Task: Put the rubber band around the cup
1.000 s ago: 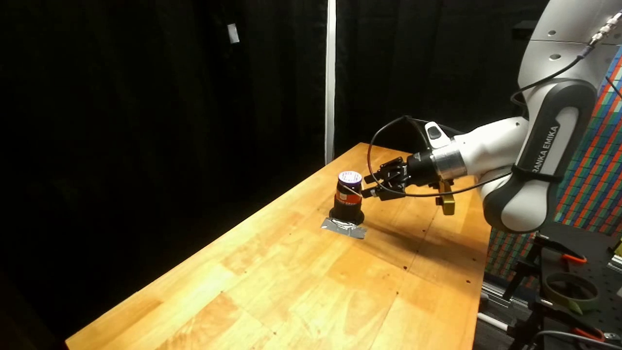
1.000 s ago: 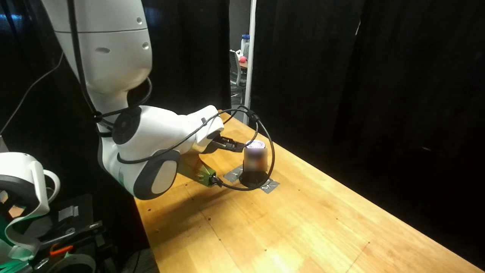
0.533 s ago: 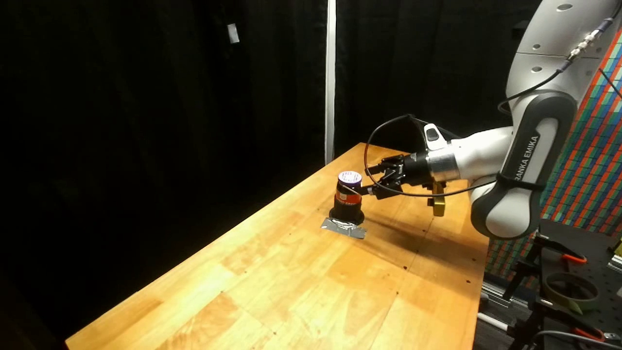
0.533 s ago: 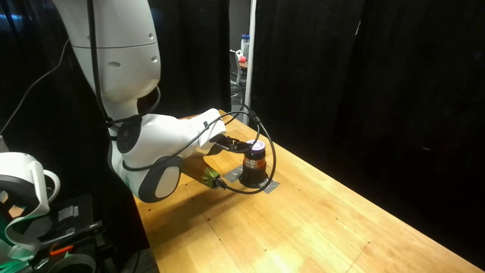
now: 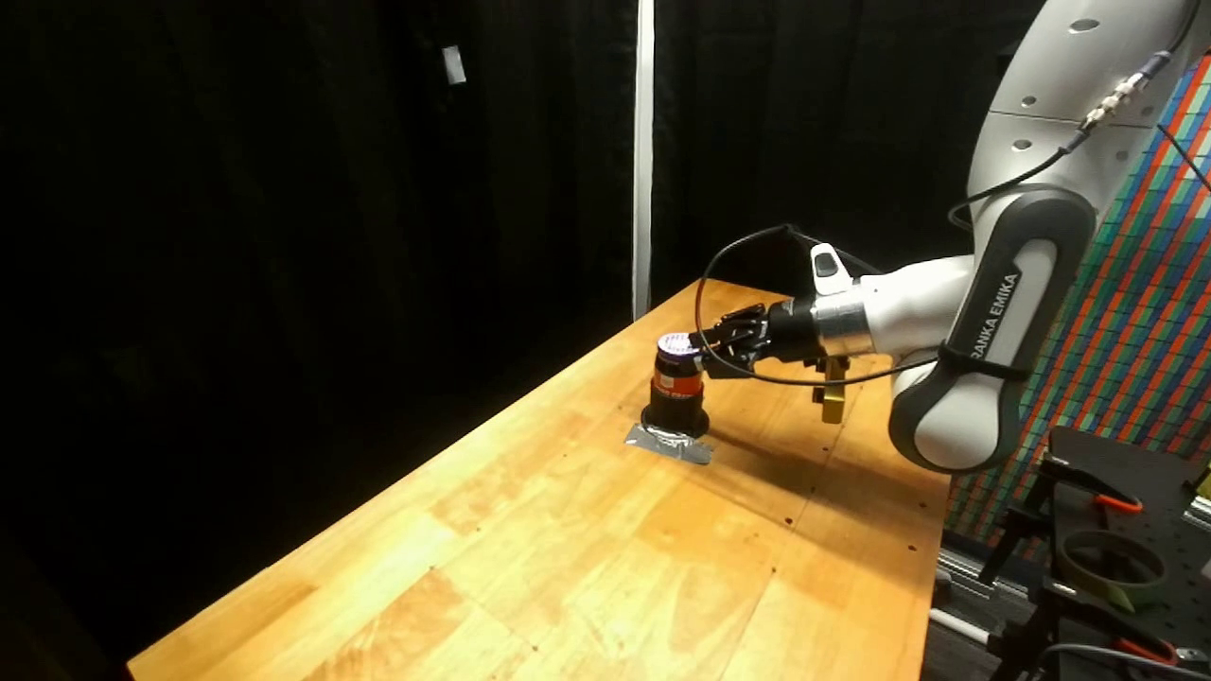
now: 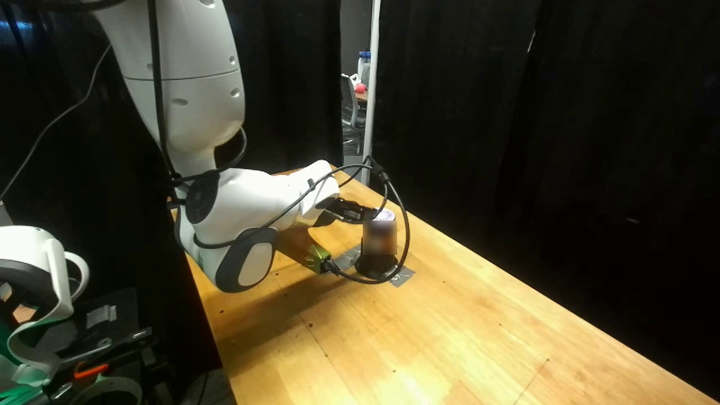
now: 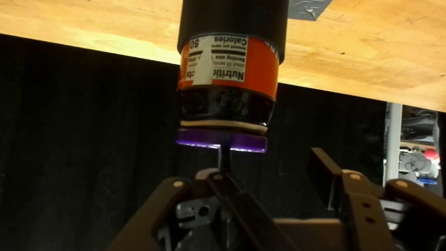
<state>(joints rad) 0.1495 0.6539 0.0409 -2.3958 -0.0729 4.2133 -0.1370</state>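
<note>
In both exterior views we see big black curtains (image 5: 284,236) hanging behind a long wooden bench (image 5: 530,567). Its top is yellow-brown with small dark dots (image 5: 788,520), and light makes part of it shine. A tall pale pole (image 5: 644,161) stands by the curtains, and a little white patch (image 5: 454,65) shows on them. In an exterior view we can peek through a gap beside the pole and spot a gray chair (image 6: 350,104) and a pink ball (image 6: 360,88). Beside the bench we see a black table (image 5: 1116,454) and rows of red, green and blue blocks (image 5: 1135,331).

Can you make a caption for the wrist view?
Tan rubber band across the cup beside its purple lid; gripper open.
</note>
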